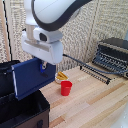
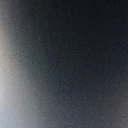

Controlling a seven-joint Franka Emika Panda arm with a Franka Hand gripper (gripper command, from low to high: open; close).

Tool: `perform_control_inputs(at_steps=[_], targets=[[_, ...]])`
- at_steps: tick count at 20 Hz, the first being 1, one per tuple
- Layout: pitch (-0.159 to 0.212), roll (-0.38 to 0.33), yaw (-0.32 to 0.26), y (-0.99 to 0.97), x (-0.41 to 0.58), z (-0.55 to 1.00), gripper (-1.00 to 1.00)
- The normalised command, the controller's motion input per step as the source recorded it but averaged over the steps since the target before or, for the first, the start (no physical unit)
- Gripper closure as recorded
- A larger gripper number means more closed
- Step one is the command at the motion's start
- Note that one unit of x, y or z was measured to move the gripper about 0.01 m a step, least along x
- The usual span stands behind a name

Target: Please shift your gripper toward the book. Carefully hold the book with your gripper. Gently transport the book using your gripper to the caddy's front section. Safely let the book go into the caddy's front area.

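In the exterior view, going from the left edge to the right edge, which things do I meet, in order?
caddy → book → red cup → metal rack → toaster oven

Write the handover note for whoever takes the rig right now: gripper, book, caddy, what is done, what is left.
Gripper: fingers mostly hidden behind the book; it appears shut on the book, which hangs beneath the white block. The wrist view is only a dark blur, no help.
Book: lifted off the table, upright and slightly tilted, over the caddy's edge.
Caddy: black, at the exterior view's lower left, open.
Also there: red cup on the wooden table, toaster oven behind.
Done: reach, grasp, lift, most of the carry.
Left: line up over the front section, lower, release.
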Motion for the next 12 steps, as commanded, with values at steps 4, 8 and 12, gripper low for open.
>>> perform_control_inputs(at_steps=[4, 8, 12], targets=[[0.001, 0.0, -0.108, 0.76, 0.0, 0.38, 1.0], [0.0, 0.0, -0.096, 0.77, 0.0, 0.57, 1.0], [0.01, -0.001, -0.077, 0.75, 0.0, 0.52, 1.0]])
